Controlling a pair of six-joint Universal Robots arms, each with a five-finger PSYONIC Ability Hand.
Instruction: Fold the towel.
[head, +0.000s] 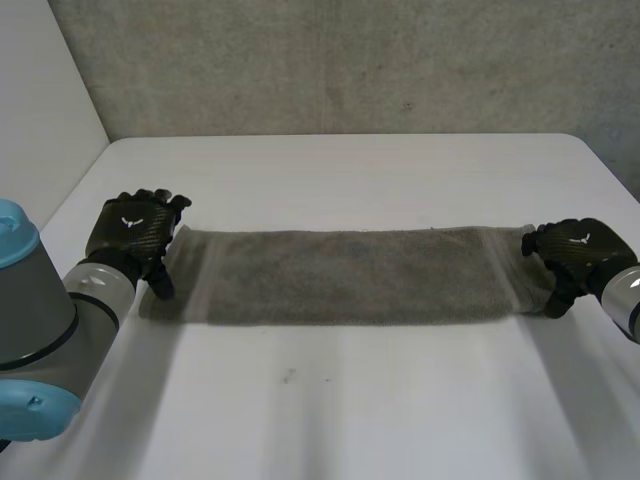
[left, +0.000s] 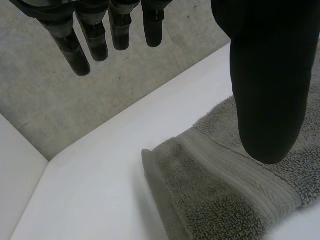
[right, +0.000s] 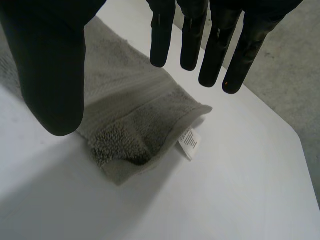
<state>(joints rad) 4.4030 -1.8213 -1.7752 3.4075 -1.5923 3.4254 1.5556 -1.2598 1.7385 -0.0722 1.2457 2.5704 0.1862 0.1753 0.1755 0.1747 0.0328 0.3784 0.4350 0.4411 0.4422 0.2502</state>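
On the white table (head: 350, 400), a grey towel (head: 340, 275) lies stretched between left hand (head: 132, 232) and right hand (head: 578, 248), both straight-fingered, grasping nothing.

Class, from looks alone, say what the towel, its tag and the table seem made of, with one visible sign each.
Towel: grey terry cloth, probably cotton; fuzzy looped pile, flat woven band near its end. Tag: thin white printed label, likely fabric. Table: smooth white matt top, perhaps laminate.

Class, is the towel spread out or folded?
Folded: the towel lies as a long narrow strip, doubled layers showing at its end.
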